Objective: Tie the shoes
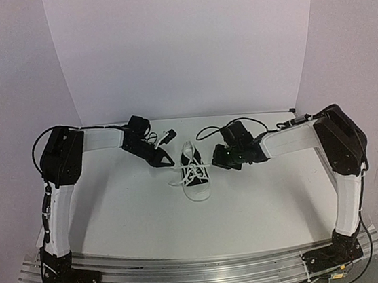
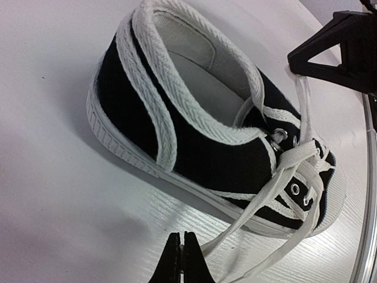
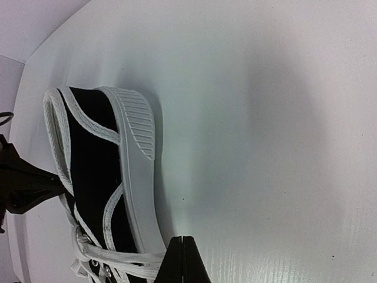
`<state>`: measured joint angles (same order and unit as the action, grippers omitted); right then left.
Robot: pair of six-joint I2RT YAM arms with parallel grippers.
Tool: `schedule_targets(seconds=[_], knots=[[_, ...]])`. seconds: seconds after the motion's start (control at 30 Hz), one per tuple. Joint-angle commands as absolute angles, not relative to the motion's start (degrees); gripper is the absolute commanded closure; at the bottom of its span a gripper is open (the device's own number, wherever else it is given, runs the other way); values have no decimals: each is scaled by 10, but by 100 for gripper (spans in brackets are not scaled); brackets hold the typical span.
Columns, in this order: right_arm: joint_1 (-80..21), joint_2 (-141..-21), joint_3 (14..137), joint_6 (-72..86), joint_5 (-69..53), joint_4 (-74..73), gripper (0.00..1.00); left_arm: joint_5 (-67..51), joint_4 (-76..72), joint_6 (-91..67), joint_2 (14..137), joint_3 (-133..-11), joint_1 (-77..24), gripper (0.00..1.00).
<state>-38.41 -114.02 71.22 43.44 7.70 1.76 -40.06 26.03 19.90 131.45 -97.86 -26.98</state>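
A black sneaker (image 1: 197, 192) sits midway across the table (image 1: 115, 211), toe toward the near edge, its laces (image 2: 277, 183) threaded but loose, no bow yet. The right gripper (image 1: 213, 159) is pinched on one strand; the left gripper (image 1: 170, 163), closed tight, flanks the shoe, hold unclear.

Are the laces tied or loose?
Loose. The laces cross in a loose knot over the tongue and run out to the sides; no bow shows in any view.

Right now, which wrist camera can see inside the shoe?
The left wrist camera: it looks into the white-lined opening of the shoe, while the right wrist view catches just its outside and white sole.
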Motion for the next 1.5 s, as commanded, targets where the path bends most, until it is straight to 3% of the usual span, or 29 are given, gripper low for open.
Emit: schedule_targets(seconds=[0.0,0.47,1.3,1.47], knots=[[-370,-1142,704,450,61,41,100,-355,271,223,1294,-968,-256,100],[-353,-1149,651,453,28,49,100,-332,256,222,1286,-957,-239,100],[-344,-1193,659,419,-31,56,100,-283,247,241,1311,-928,-231,100],[-344,-1195,675,402,-45,54,100,-316,252,245,1306,-934,-231,100]])
